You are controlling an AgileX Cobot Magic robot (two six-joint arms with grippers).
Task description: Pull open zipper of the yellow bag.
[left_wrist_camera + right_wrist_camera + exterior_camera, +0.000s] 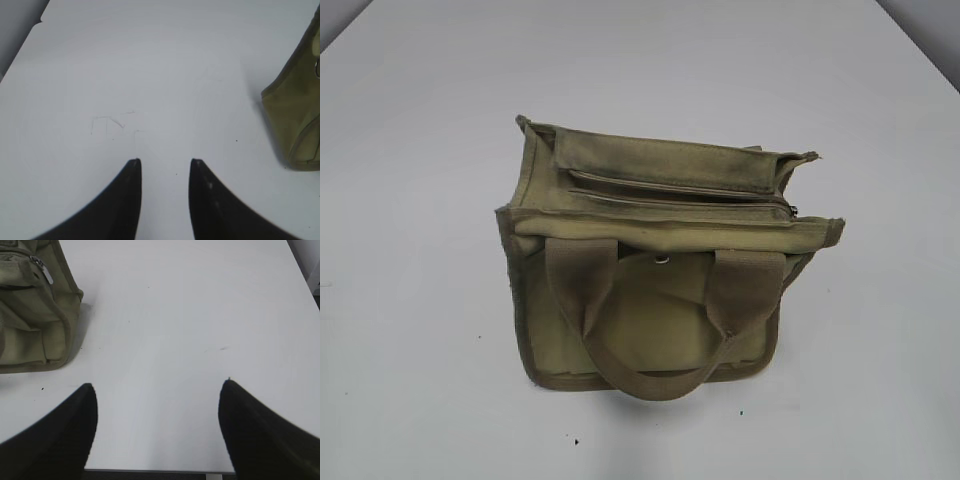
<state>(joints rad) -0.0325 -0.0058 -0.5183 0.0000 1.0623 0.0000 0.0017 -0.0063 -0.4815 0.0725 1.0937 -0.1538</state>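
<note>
The yellow bag (660,270) stands in the middle of the white table, and its two tan handles hang over the near side. Its zipper (680,203) runs along the top, with the silver pull tab (792,211) at the right end. Neither gripper shows in the exterior view. In the left wrist view my left gripper (165,161) is open over bare table, and a corner of the bag (295,105) lies well off to its right. My right gripper (158,383) is wide open over bare table. In that view the bag (35,315) and pull tab (46,274) sit at the upper left, apart from the fingers.
The white table (440,120) surrounds the bag on all sides. A round silver snap button (662,260) sits on the bag's front between the handles. The table's edge (150,471) runs just under the right gripper. Faint pencil marks (107,122) lie ahead of the left gripper.
</note>
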